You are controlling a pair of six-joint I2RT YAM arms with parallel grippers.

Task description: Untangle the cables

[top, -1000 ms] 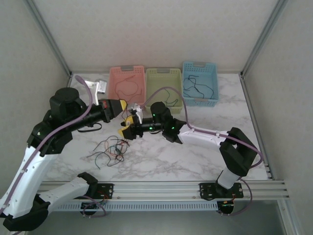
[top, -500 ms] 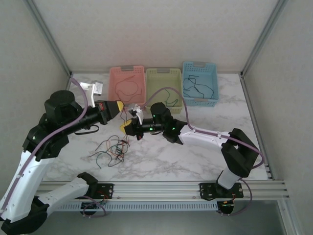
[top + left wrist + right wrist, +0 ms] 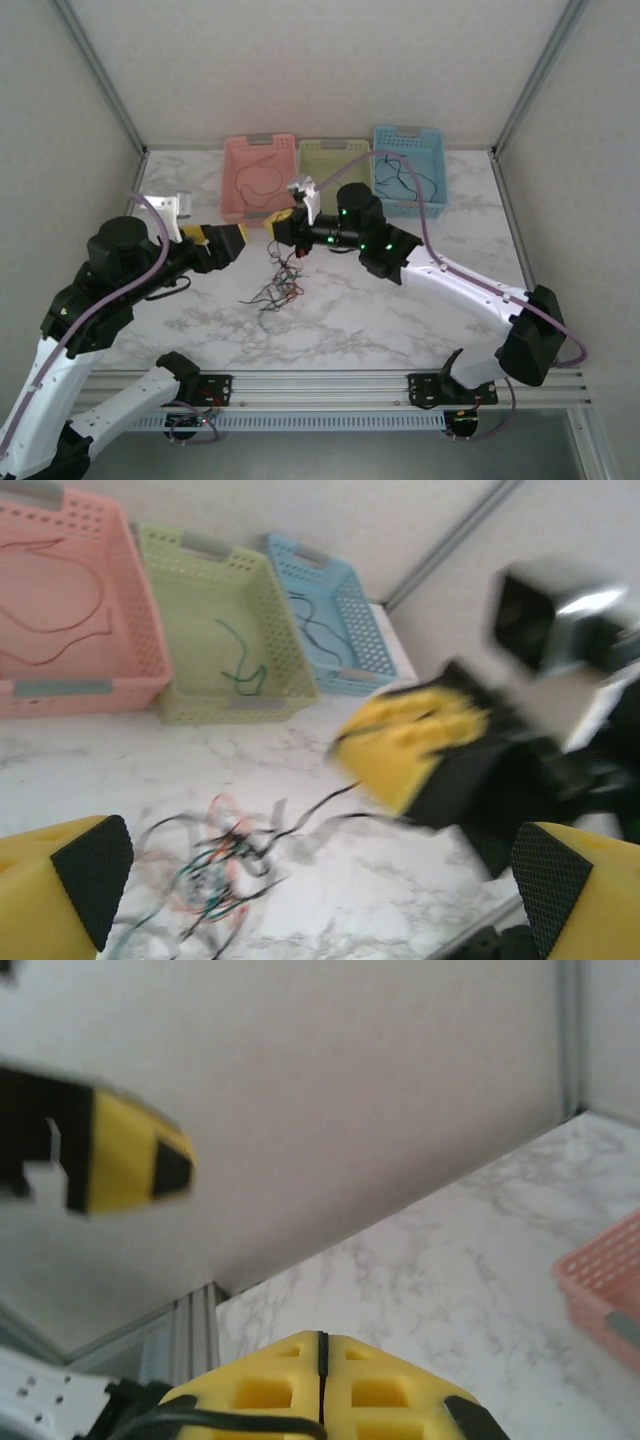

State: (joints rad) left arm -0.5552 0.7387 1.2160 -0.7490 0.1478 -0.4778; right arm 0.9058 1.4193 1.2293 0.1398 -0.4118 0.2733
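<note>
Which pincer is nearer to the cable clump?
Right. The right pincer holds the cable clump by one strand, just beyond it; the left pincer stands open farther to its left.

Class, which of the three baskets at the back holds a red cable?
The pink basket, leftmost; the green basket holds a green cable, the blue basket a dark one.
</note>
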